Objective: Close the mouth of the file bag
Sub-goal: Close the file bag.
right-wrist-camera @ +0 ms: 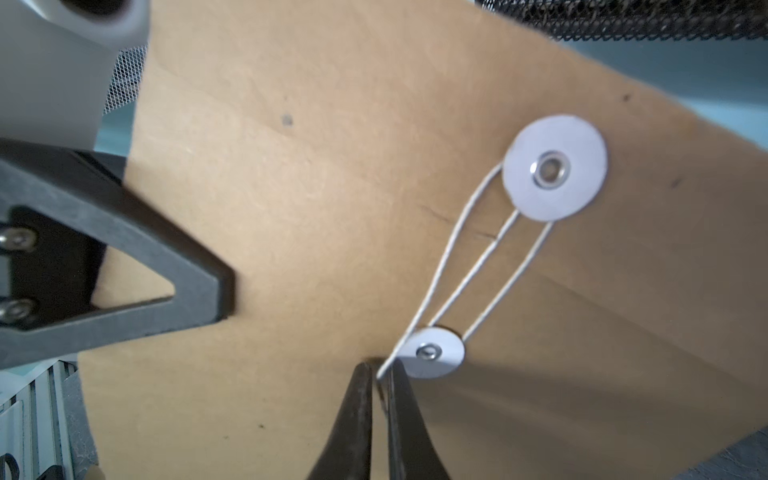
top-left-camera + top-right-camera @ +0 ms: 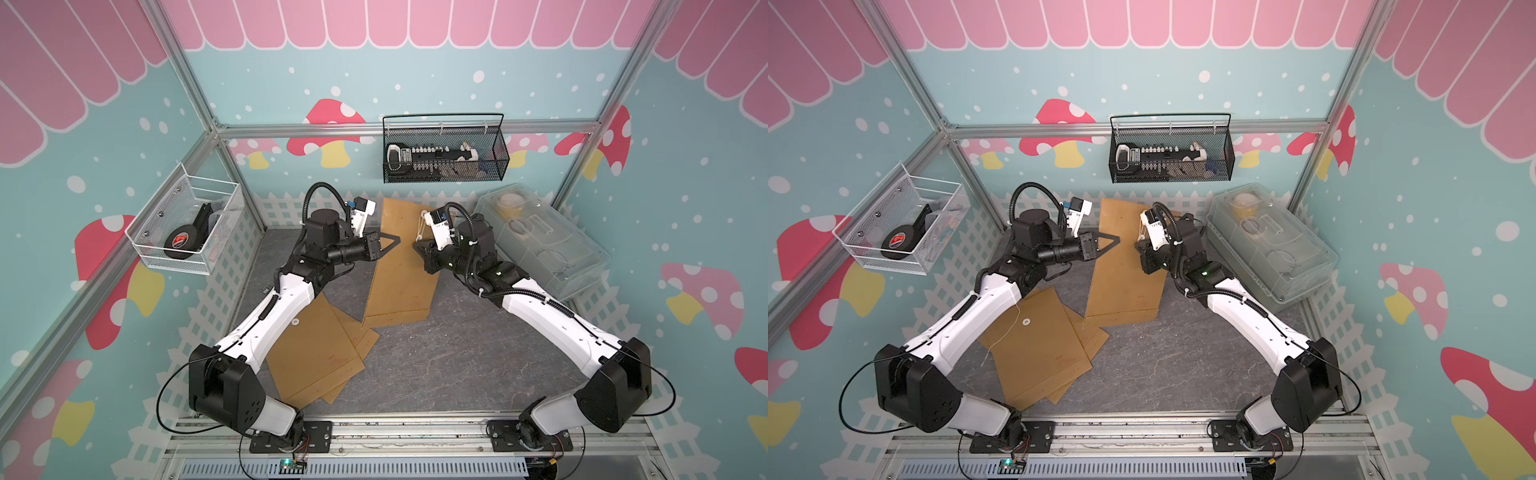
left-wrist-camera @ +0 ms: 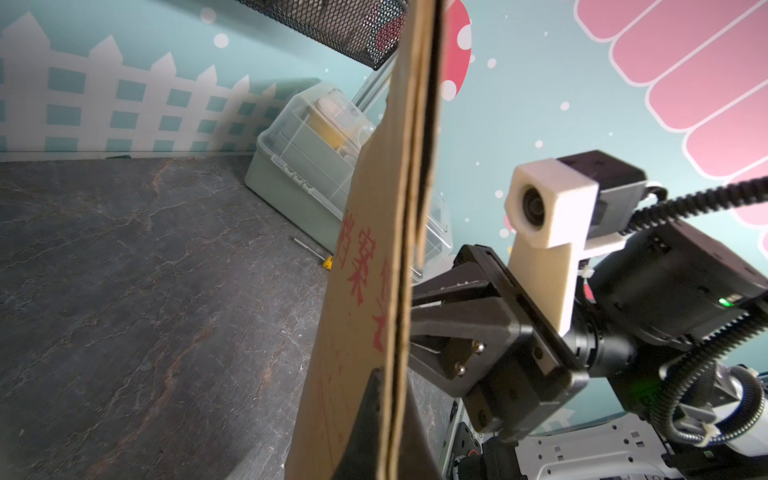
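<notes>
Holding the file bag [image 2: 399,270] by its left edge is the left tool [image 2: 397,239]: jaws fully closed on the paper, and the left wrist view shows the bag edge-on between the fingers [image 3: 372,399]. The bag hangs over mid-table [image 2: 415,365] between both arms, with its far end raised and its near end clear above the surface.

Right tool [image 1: 380,370] is at the bag's right edge, just beside the smaller white disc [image 1: 434,352]. Its jaws are almost together, with a narrow slit left between them. The string [image 1: 478,266] runs in several strands between the larger disc [image 1: 555,168] and the smaller one, then leads into that slit. I cannot tell whether it is pinched there.

Flap lies flat against the bag body under the larger disc.

Two more brown envelopes [image 2: 316,357] lie overlapped at near left, partly under the left arm. A clear lidded box [image 2: 540,237] sits at far right. A black mesh basket [image 2: 444,153] hangs on the far wall, and a white wire basket [image 2: 187,224] on the left wall.
</notes>
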`<state>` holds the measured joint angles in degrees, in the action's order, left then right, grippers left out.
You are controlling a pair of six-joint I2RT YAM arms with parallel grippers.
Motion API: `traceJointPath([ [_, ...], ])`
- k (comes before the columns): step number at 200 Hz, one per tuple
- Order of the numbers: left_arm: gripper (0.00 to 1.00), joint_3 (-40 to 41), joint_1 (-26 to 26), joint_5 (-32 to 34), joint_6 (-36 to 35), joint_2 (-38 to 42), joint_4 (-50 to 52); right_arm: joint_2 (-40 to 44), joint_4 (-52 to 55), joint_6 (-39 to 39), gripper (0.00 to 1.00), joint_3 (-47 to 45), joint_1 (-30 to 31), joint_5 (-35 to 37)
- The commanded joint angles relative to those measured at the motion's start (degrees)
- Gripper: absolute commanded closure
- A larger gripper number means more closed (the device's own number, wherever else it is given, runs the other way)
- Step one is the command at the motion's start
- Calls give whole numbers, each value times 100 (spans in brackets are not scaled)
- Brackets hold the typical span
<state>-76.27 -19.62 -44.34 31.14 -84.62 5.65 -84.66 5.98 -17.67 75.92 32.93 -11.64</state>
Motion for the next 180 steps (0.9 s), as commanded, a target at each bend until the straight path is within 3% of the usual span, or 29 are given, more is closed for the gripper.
traceJointPath([
  [1,100,-213,29,13,24,213,-117,168,-229,-84,89,-93,-29,-14],
  [72,100,-290,28,-9,13,217,-59,147,-263,0,90,-212,-31,82],
  [96,100,-301,28,11,-27,222,-20,177,-312,-17,100,-236,-30,72],
  [180,100,-301,149,30,-196,243,122,519,199,-24,100,-100,-133,-289],
])
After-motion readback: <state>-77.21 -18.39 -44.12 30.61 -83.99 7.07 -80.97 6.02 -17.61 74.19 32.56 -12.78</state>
